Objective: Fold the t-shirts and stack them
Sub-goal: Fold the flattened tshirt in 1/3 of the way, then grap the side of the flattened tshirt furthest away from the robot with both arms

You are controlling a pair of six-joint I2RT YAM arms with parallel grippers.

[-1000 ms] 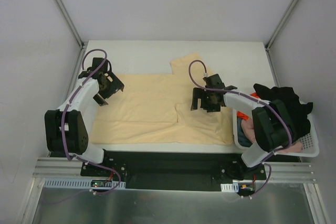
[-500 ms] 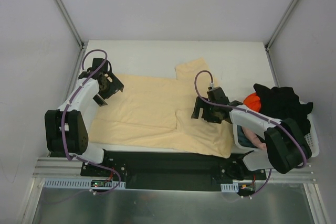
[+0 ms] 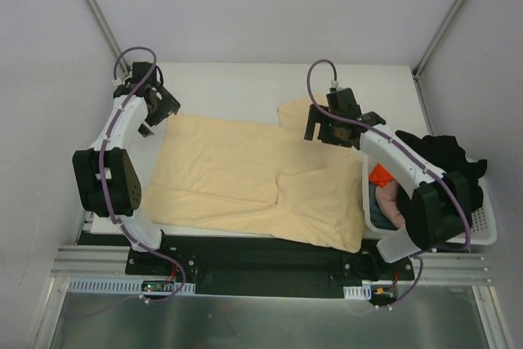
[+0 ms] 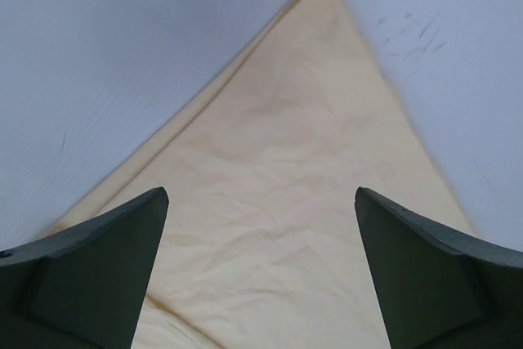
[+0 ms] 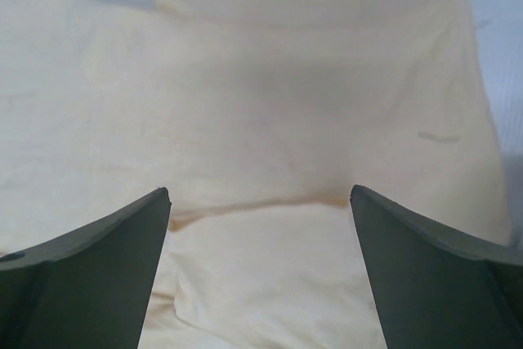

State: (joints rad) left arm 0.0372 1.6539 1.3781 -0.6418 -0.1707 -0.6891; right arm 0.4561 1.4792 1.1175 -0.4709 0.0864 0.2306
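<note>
A large pale peach-yellow t-shirt (image 3: 245, 173) lies spread across the table, with one sleeve (image 3: 294, 112) sticking out at its far edge. My left gripper (image 3: 155, 112) hangs open over the shirt's far left corner (image 4: 319, 6), nothing between its fingers. My right gripper (image 3: 329, 132) stands open just right of that sleeve, over a fold in the cloth (image 5: 261, 202), holding nothing. More t-shirts sit in the basket at the right: a black one (image 3: 441, 153) heaped on top, an orange one (image 3: 380, 176) and a pinkish one (image 3: 391, 202).
A white lattice basket (image 3: 482, 230) stands at the table's right front corner. White walls close in the left, far and right sides. A strip of bare white table (image 3: 229, 87) runs behind the shirt.
Both arms have reached toward the far side. The left gripper moved to the shirt's far left corner, the right from the middle right up beside the sleeve. The shirt's right part has shifted.
</note>
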